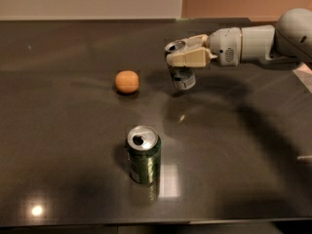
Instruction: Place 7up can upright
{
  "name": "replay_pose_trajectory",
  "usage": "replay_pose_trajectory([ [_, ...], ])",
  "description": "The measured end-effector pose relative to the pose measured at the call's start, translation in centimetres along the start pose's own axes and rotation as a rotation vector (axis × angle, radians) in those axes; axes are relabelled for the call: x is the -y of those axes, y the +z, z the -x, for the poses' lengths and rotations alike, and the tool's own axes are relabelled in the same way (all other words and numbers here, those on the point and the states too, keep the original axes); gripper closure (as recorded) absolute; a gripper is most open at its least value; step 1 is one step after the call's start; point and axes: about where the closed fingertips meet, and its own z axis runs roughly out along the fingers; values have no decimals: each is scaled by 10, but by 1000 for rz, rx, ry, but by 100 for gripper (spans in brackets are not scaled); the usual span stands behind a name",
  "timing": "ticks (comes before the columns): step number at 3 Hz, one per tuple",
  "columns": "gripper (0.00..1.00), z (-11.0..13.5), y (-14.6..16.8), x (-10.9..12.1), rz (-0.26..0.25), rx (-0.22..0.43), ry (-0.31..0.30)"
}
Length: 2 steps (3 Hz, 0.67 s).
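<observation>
The 7up can point(182, 75) is a small silver-grey can with faint green markings. It is near upright, slightly tilted, at the middle back of the dark table point(63, 130), its base close to or on the surface. My gripper point(184, 57) comes in from the right on a white arm point(253, 43) and is shut on the can's upper half, with cream fingers point(187, 58) across it.
A dark green can with a silver open top point(144, 154) stands upright at the front centre. An orange round fruit point(127, 81) lies left of the held can. The table's front edge runs along the bottom, and a pale object point(306, 76) sits at the far right.
</observation>
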Motion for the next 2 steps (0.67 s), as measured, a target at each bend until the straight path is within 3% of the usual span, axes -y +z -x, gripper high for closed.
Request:
replay_pose_trajectory([
  [2, 100, -11, -8, 4, -38, 133, 17],
])
